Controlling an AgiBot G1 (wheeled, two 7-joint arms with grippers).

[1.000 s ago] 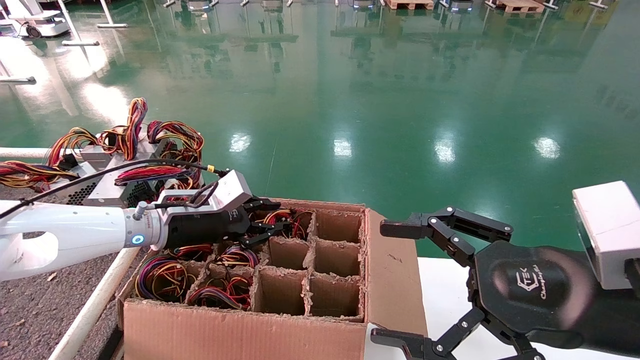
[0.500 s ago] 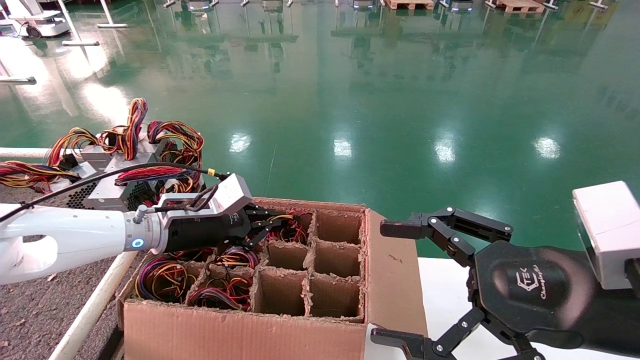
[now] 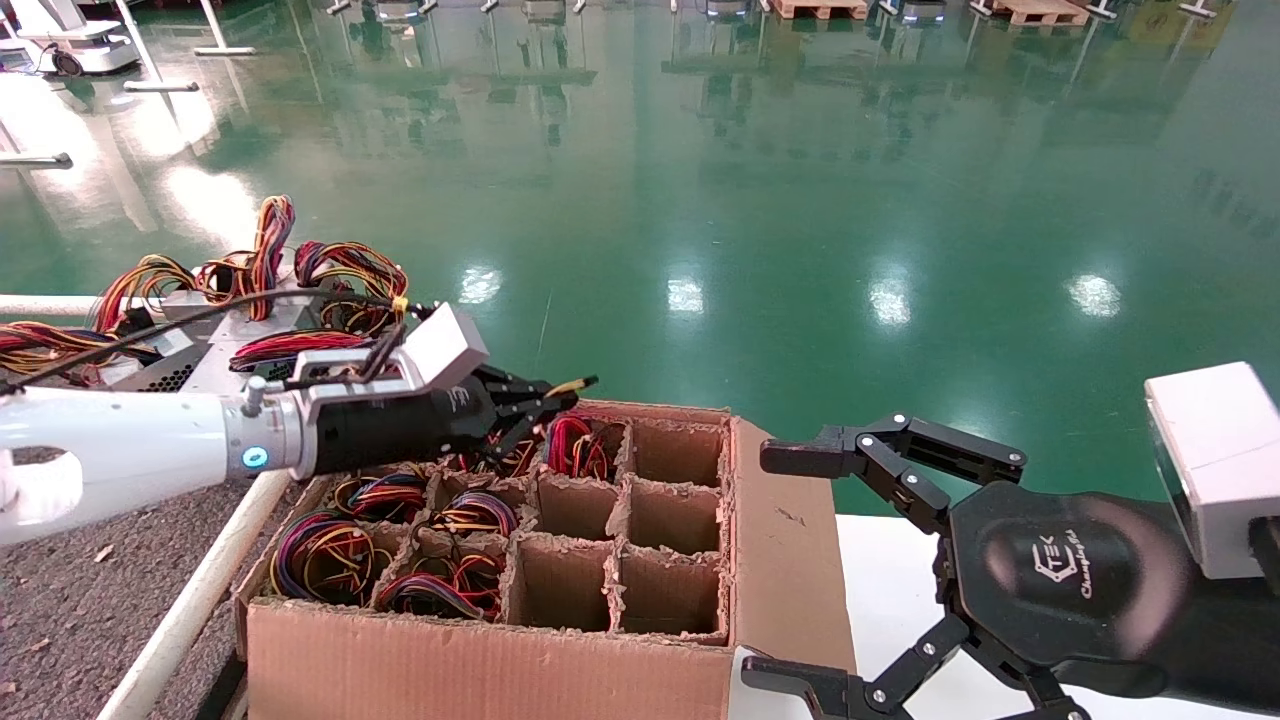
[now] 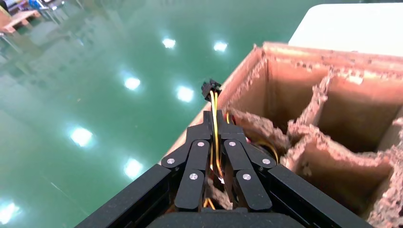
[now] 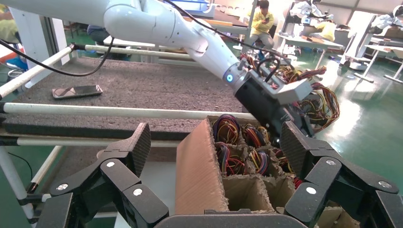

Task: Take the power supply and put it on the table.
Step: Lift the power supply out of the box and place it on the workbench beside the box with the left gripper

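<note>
The cardboard box (image 3: 560, 600) with its grid of compartments is sitting just below the left gripper (image 3: 545, 400), between the table (image 3: 60, 620) and the idle right gripper (image 3: 800, 570), which is hanging wide open and holding nothing, well off to the far side of the box.

The left gripper is hovering above the back row of compartments. Its jaws are pinched nearly together on a thin yellow-and-black wire (image 4: 213, 123); the wire is running out past the fingertips to a small black plug (image 4: 210, 88) ahead of them.

The power supply (image 3: 575, 445) itself is sitting below the jaws, down in its compartment; only its wire bundle is showing, the metal body hidden.

Risks, as judged from here:
- The grip is on a wire, not the body. A lift is likely loading that single lead, which may be slipping through the jaws or straining at its root.
- The bundle below the jaws may be snagging the ragged divider edges (image 4: 304, 137), dragging the box along.
- A unit dangling beneath the jaws may be swinging into the power supplies already lying on the table (image 3: 215, 360) behind the gripper.
</note>
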